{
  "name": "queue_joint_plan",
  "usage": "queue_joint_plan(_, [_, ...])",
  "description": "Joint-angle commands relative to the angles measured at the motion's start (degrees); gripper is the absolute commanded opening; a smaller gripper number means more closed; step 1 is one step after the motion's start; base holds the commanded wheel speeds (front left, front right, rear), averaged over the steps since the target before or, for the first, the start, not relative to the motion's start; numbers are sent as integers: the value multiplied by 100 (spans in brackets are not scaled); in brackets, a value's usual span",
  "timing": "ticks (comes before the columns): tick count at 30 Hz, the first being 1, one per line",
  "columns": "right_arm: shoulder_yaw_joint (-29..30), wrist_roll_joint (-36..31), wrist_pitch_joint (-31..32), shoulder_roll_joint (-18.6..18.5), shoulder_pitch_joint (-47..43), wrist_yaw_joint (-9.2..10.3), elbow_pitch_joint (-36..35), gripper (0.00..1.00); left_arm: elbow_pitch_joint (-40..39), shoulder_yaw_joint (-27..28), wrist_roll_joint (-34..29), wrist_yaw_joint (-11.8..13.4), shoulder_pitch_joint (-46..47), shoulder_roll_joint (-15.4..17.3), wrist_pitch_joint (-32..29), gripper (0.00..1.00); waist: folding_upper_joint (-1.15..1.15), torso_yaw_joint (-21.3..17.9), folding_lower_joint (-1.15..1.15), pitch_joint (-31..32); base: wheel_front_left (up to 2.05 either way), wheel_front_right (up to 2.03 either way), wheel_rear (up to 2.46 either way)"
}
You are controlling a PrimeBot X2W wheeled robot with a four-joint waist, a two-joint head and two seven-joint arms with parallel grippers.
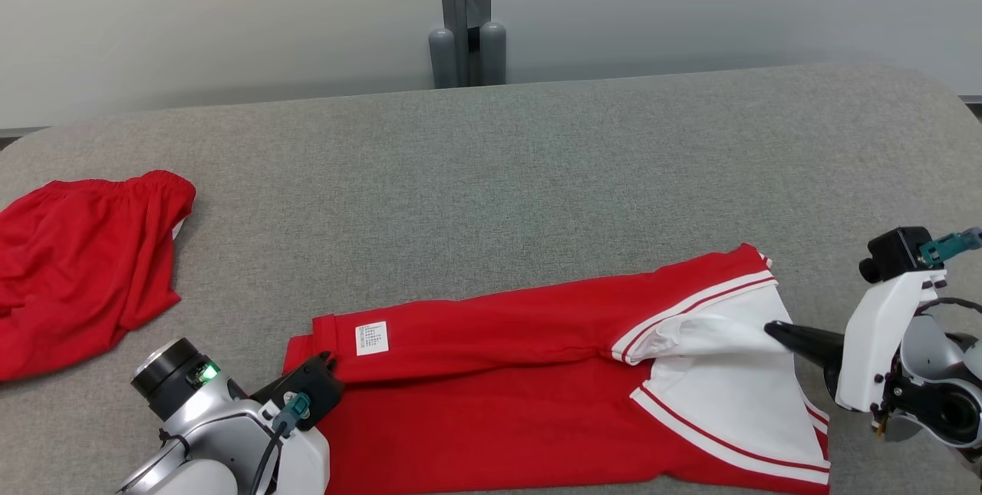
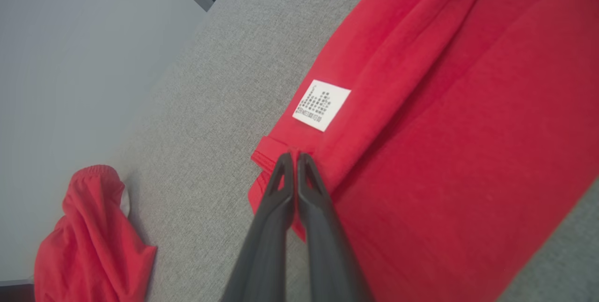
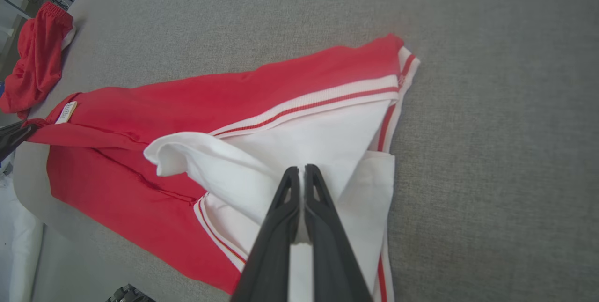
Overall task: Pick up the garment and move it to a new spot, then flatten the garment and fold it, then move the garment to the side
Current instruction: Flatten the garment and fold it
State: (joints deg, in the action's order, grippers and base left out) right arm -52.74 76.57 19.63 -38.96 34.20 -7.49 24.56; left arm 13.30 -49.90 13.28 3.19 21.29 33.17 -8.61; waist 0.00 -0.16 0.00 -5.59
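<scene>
At the near edge of the grey table (image 1: 491,173), the left gripper (image 2: 295,158) is clenching the red hem corner of the garment (image 1: 499,380), just beside its white label (image 2: 321,105). The tips are pressing together, though how much cloth is sitting between them is hard to tell. To the right, the right gripper (image 3: 303,172) is pinching a raised fold of the white, red-striped end, with white cloth showing between its fingers. The garment is lying stretched lengthwise between the two grippers, its upper edge folded over. Farther back on the left, a second red garment (image 1: 77,265) is lying crumpled, well apart. A grey post (image 1: 466,19) is standing beyond the far edge.
</scene>
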Motion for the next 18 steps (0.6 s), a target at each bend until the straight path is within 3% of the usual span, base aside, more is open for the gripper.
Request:
queue_joint_plan(1, [21, 10, 103, -49, -117, -1, -44, 0, -34, -12, -18, 47, -77, 33, -18, 0, 0, -3, 0, -10, 0, 0, 0])
queue_joint_plan(11, [330, 137, 474, 41, -478, -2, -94, 0, -123, 33, 93, 154, -132, 128, -51, 0, 0, -11, 0, -17, 0, 0, 0])
queue_joint_plan(12, [365, 166, 544, 43, -497, -2, -83, 21, -135, 24, 102, 149, -159, 135, -61, 0, 0, -9, 0, -16, 0, 0, 0])
queue_joint_plan(13, [410, 206, 612, 49, -522, -1, -45, 92, -143, 6, 112, 139, -185, 149, -81, 0, 0, -7, 0, -15, 0, 0, 0])
queue_joint_plan(14, [434, 212, 668, 67, -553, -2, -24, 100, -156, -11, 121, 130, -204, 159, -85, 0, 0, -4, 0, -12, 0, 0, 0])
queue_joint_plan(16, [462, 186, 807, 96, -628, -2, 1, 100, -173, -31, 142, 129, -221, 168, -113, 0, 0, 1, 0, -8, 0, 0, 0])
queue_joint_plan(17, [475, 167, 886, 97, -668, -2, 29, 100, -162, -41, 153, 131, -230, 175, -149, 13, 0, 3, 0, -4, 0, 0, 0])
queue_joint_plan(18, [485, 156, 970, 99, -695, -2, 60, 100, -154, -44, 158, 148, -235, 183, -181, 64, 0, 5, 0, 0, 0, 0, 0])
